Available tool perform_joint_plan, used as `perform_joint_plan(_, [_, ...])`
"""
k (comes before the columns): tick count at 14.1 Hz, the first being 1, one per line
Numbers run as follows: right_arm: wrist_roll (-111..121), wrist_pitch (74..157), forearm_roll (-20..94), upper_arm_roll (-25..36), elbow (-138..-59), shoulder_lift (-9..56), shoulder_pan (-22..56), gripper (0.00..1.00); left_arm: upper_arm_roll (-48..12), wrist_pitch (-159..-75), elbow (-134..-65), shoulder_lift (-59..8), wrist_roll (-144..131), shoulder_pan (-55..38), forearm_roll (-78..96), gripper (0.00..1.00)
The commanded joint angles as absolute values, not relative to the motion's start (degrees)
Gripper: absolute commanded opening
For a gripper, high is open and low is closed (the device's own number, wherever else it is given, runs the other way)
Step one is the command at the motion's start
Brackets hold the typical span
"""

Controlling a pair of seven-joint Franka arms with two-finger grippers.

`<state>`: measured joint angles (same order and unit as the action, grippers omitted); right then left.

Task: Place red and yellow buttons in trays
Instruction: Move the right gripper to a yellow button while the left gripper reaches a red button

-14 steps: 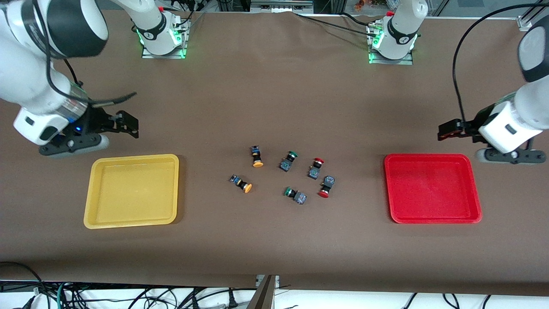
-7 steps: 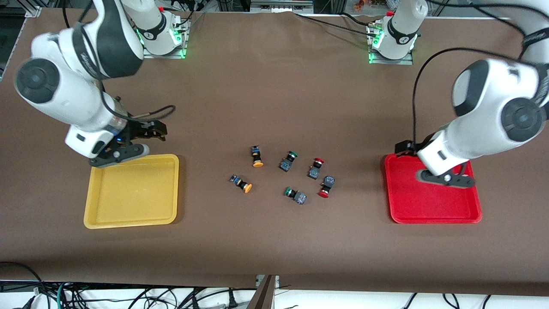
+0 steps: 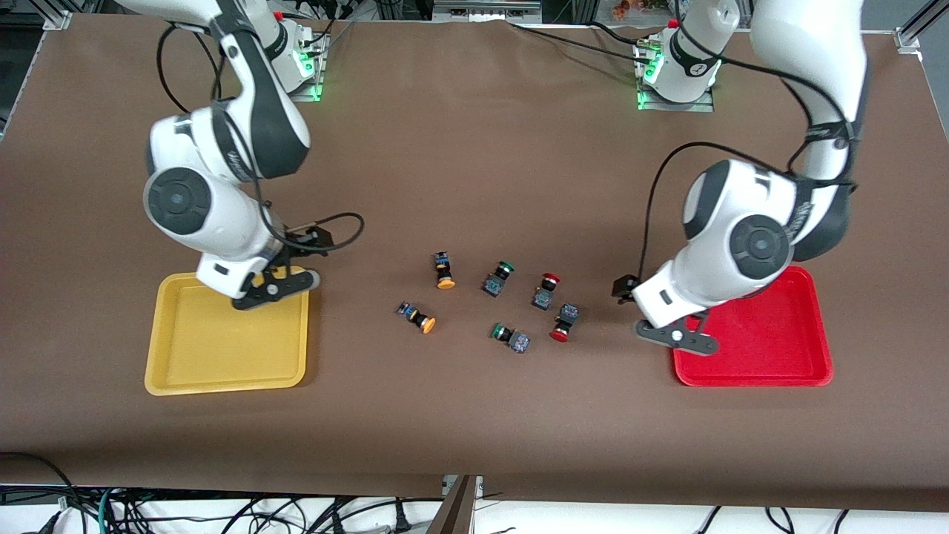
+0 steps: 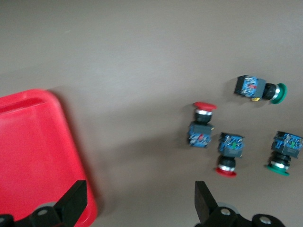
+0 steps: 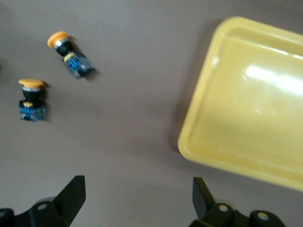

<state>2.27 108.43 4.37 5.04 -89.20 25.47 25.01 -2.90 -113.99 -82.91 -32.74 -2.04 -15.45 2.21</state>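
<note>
Brown tabletop (image 3: 474,148) is carrying everything here. Six small push-button switches are lying in a loose cluster at its middle, none of them in a tray. The two yellow-capped buttons are sitting toward the right arm's end of the cluster: one (image 3: 443,270) is farther from the front camera, the other (image 3: 417,317) nearer to it. The two red-capped buttons are lying close together toward the left arm's end: one (image 3: 545,290) farther from the camera, the other (image 3: 564,322) nearer, just beside it. Two green-capped switches are lying between the colour pairs, one (image 3: 499,278) farther from the camera and one (image 3: 511,337) nearer.

The yellow tray (image 3: 226,378) is resting at the right arm's end of the tabletop and the red tray (image 3: 771,367) at the left arm's end, both well apart from the buttons.

The right hand (image 3: 276,283) is hanging over the corner of the yellow tray nearest the buttons, its fingers (image 5: 71,194) spread wide and holding nothing. The left hand (image 3: 678,337) is hanging over the edge of the red tray that faces the cluster, near the red-capped buttons, its fingers (image 4: 73,203) also spread wide and empty.
</note>
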Motion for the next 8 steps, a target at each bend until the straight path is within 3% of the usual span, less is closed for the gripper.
perform_joint_plan(1, [3.42,118.69,4.4,3.25,-88.07,32.58,27.41,1.0,-2.29,-118.63,-81.21,-36.81,-1.32,-18.36,1.23,1.0])
perform_joint_plan(4, [8.25,132.86,4.48,2.81,-84.83,42.51,29.62,1.0,-2.29,-123.73,-81.21,-39.81,-1.32,-19.42,1.14,1.0])
perform_joint_plan(8, [8.18,137.8,4.48,2.64,-82.79,47.45,30.76,1.0,-2.28,-130.33,-81.3,-43.76,-1.14,-19.95,0.71,1.0])
